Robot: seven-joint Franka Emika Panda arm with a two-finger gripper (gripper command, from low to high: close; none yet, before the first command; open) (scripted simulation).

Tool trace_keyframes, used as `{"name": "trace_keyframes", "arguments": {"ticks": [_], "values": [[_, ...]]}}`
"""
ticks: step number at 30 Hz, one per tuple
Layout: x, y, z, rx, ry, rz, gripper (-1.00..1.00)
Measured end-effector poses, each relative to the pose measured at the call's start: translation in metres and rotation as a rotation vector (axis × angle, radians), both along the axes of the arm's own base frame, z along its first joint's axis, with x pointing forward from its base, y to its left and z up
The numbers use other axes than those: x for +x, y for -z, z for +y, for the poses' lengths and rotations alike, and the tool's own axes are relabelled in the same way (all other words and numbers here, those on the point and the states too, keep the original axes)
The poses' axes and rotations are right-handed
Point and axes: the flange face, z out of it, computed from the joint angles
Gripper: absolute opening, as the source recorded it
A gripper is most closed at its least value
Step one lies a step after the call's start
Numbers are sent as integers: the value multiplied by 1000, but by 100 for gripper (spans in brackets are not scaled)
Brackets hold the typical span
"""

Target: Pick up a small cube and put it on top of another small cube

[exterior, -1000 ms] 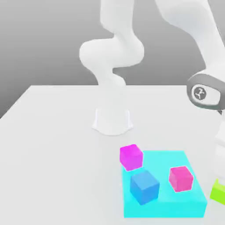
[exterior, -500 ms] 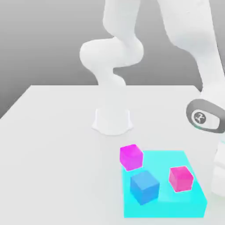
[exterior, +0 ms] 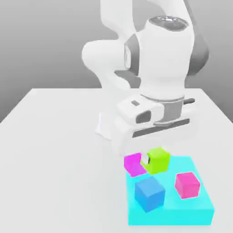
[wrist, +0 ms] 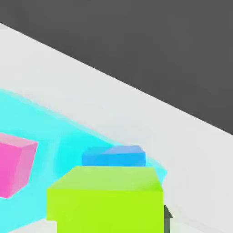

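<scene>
In the exterior view, the tool (exterior: 155, 159) grips the lime cube (exterior: 159, 161), one finger hidden; the magenta cube (exterior: 134, 166), at nine o'clock from it, is partly covered.

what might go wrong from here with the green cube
The green cube looks very close to the magenta cube in the exterior view, so swinging it sideways might knock that one. The blue cube sits turned at an angle on the cyan block, so a stack there could end up misaligned. The tool also hides part of the magenta cube, making clearance hard to judge.
</scene>
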Motion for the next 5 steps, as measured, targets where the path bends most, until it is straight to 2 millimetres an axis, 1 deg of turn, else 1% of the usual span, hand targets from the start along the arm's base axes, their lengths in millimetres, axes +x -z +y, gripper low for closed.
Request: {"name": "trace_keyframes", "arguments": {"ticks": [1, 2, 5], "values": [[-1, 14, 0, 0, 1, 1, -100], [-1, 26, 0, 0, 1, 1, 100], [-1, 26, 0, 0, 1, 1, 100]]}}
